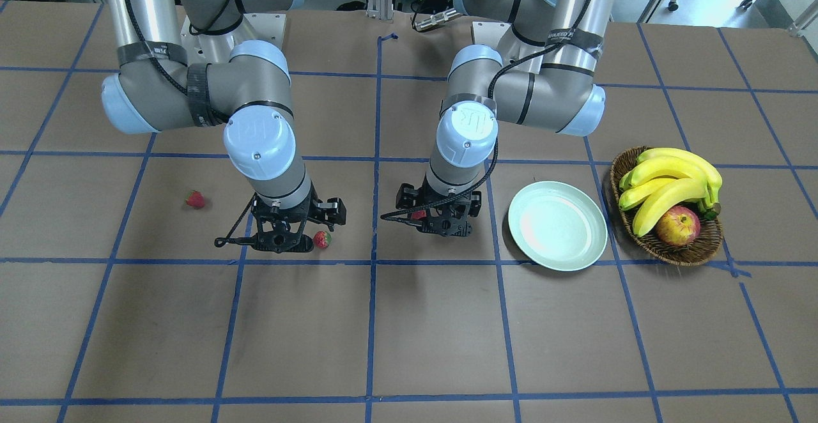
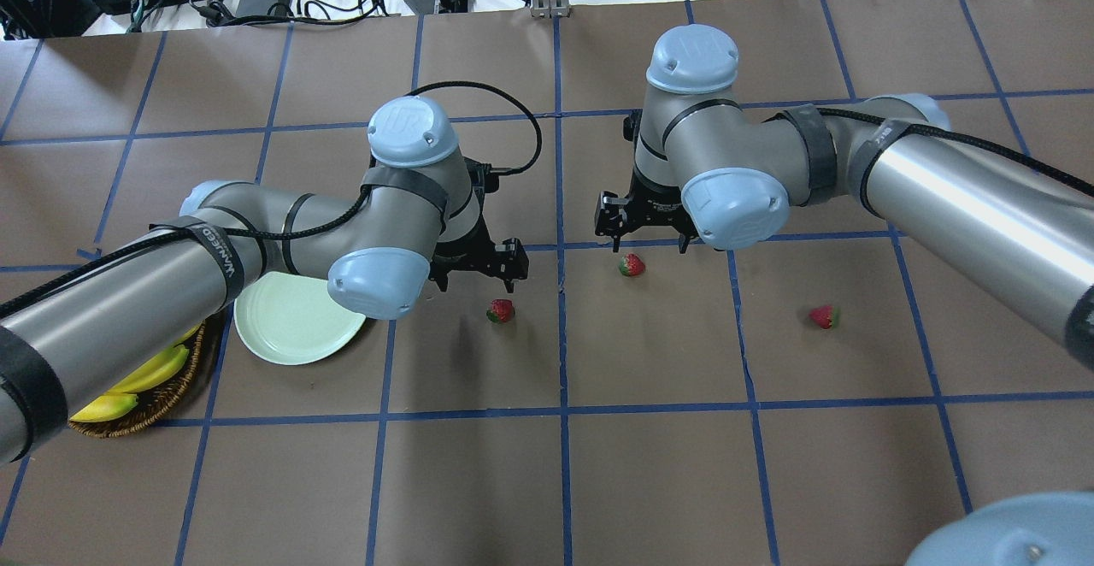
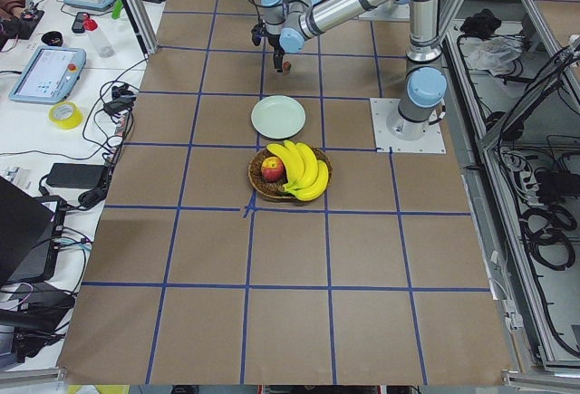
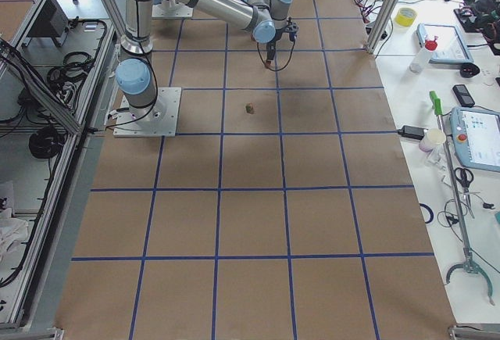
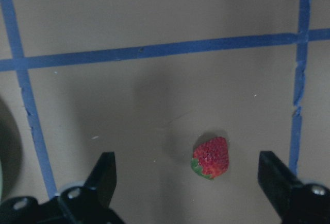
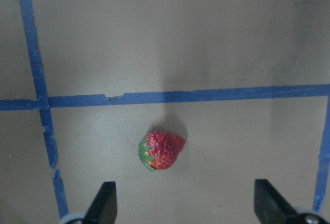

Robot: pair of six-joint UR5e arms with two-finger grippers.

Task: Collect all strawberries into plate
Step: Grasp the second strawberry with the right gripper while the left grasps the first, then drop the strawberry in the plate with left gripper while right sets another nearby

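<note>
Three strawberries lie on the brown table. One strawberry [image 2: 501, 310] lies just in front of my left gripper [image 2: 479, 268], which is open above it; in the left wrist view this strawberry [image 5: 210, 157] sits between the spread fingers [image 5: 103, 175]. A second strawberry [image 2: 632, 265] lies under my open right gripper [image 2: 647, 234]; the right wrist view shows it [image 6: 161, 150] centred between the fingers [image 6: 268, 198]. The third strawberry [image 2: 824, 316] lies alone, further out on the right arm's side. The mint-green plate [image 2: 295, 322] is partly hidden under my left arm and shows nothing on it [image 1: 557, 225].
A wicker basket [image 1: 664, 244] with bananas [image 1: 671, 183] and an apple [image 1: 677, 226] stands beside the plate, on the side away from the strawberries. Blue tape lines grid the table. Both arms reach low over the table's middle.
</note>
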